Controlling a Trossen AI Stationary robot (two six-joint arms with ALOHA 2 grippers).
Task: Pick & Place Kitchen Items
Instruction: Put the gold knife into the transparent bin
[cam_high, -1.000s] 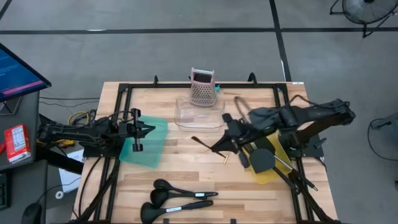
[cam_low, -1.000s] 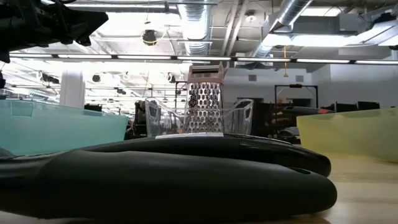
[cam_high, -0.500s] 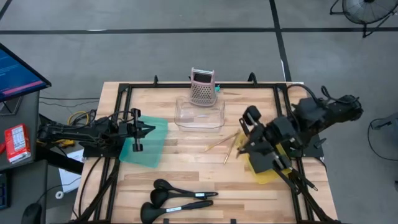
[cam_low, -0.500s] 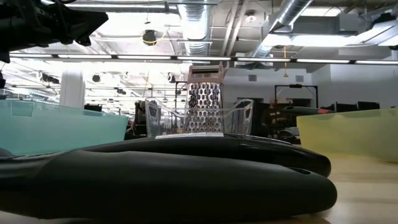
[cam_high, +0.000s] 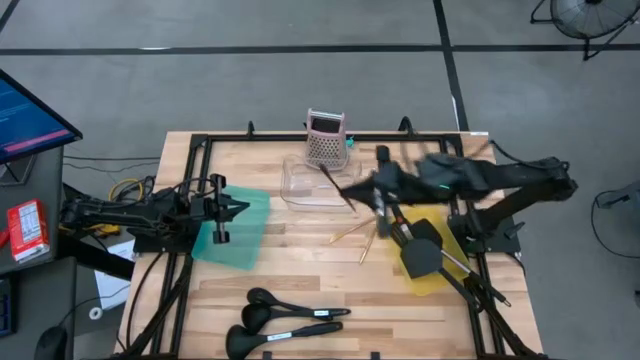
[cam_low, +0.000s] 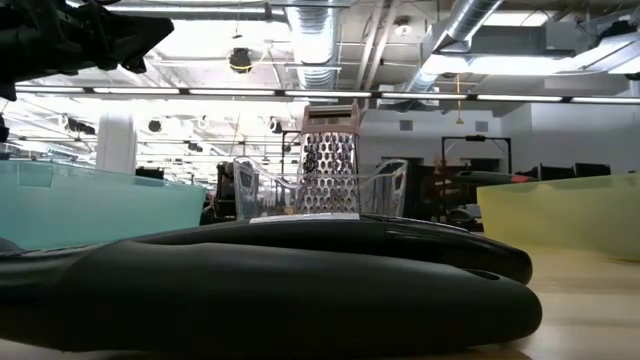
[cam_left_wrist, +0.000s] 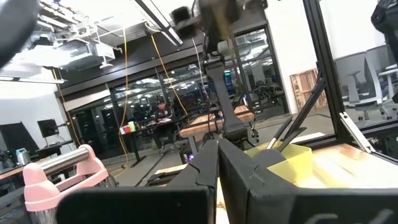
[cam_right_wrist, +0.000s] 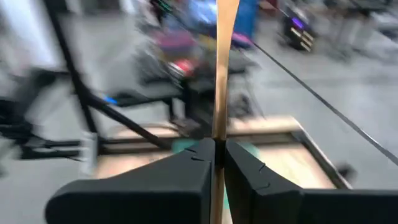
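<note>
Right gripper (cam_right_wrist: 217, 152) is pinched tight on a thin pale wooden stick (cam_right_wrist: 222, 68) over the clear plastic tray (cam_high: 300, 190), while the left gripper (cam_high: 238, 209) sits closed above the teal bin (cam_high: 250, 235) at 9 o'clock.

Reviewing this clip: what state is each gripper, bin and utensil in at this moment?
right gripper, shut on a wooden stick, raised by the clear container
left gripper, shut, empty, over the teal bin
yellow bin, holds a black turner
two loose sticks, lying on the table
black ladles, lying at the near edge
pink grater, upright
</note>
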